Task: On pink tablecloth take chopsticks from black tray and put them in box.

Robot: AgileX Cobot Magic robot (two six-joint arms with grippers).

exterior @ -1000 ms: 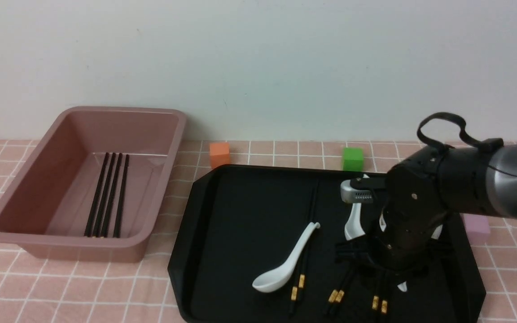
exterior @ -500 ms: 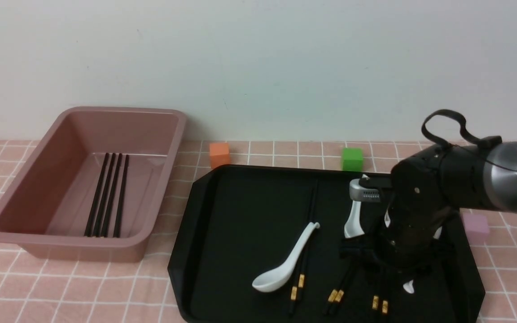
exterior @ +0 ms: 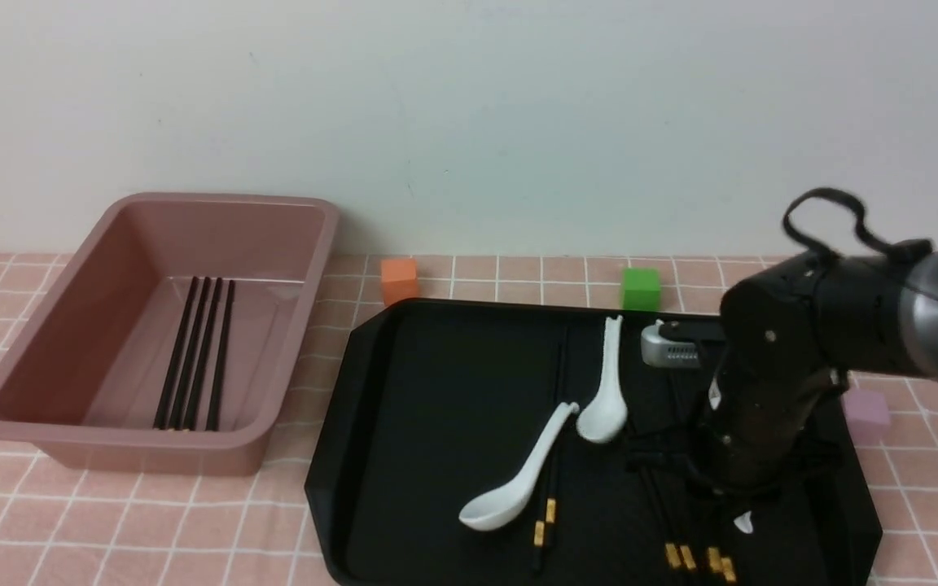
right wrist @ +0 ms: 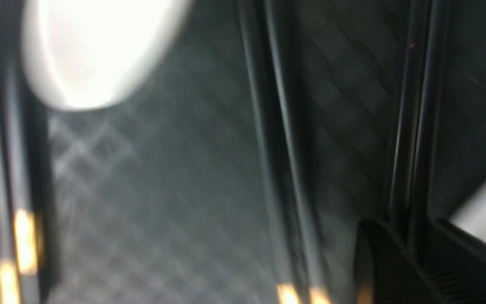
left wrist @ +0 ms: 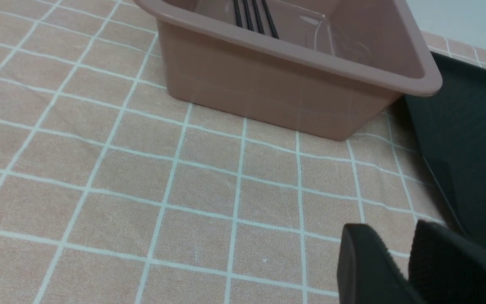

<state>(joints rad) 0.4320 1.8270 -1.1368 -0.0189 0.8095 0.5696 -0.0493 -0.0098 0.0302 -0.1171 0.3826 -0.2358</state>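
Front view: the right arm stoops over the tray [exterior: 436, 382] on the checked cloth [exterior: 192, 529]. Three pairs of chopsticks [exterior: 672, 555], counted by their gold bands, lie there among three white spoons [exterior: 518, 480]. Four more sticks rest side by side in the box [exterior: 143, 449] at left.

Right wrist view, blurred: the right end effector [right wrist: 411, 236] is narrowed onto one pair, which runs into the slim gap between its fingers. A second pair lies just beside it. In the left wrist view, the left end effector [left wrist: 397, 238] hangs above bare cloth near the box, fingers drawn together on nothing.

The sticks look light, rigid and lacquer-slick. They seem likely to roll apart on the glossy tray or to pivot in a loose pinch. A hold across both sticks at once, around mid-length or slightly toward the thicker banded end, should keep them level. A grip near a tip would probably let them swing. They lie flat, so fingers must reach the tray floor.
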